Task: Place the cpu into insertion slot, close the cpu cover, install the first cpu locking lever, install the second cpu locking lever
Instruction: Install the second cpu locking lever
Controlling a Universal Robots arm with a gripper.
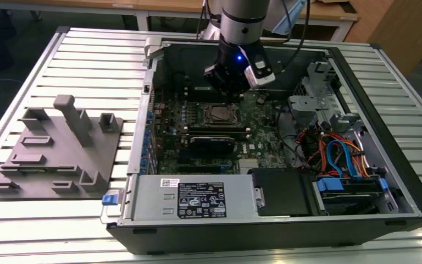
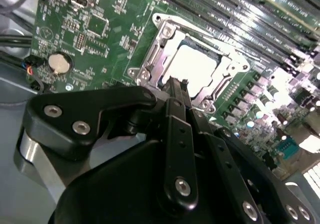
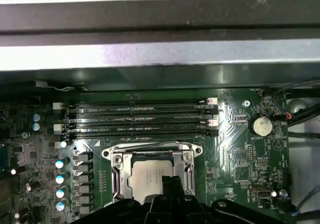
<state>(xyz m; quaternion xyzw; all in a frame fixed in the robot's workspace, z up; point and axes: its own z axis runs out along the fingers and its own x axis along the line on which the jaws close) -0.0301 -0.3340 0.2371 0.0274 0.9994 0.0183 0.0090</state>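
Note:
The cpu [image 2: 194, 63] lies flat in the insertion slot [image 2: 150, 58] on the green motherboard, its dull silver top showing through the cut-out. The cpu cover [image 3: 118, 170], a silvery frame, lies down around the chip [image 3: 150, 176]. Thin metal lever rods run along the frame's edges; whether they are latched I cannot tell. My gripper [image 2: 178, 83] hangs just above the socket's edge, its two black fingers [image 2: 171, 115] pressed together with nothing between them. In the exterior view the gripper [image 1: 229, 88] sits inside the open computer case, just behind the socket [image 1: 218, 114].
Long black memory slots [image 3: 140, 116] run beside the socket, and a coin battery [image 3: 260, 125] sits nearby. The case walls [image 1: 387, 126], drive cage and cables [image 1: 336, 151] crowd the exterior view's right. A grey fixture plate [image 1: 57, 148] lies on the slatted table at the left.

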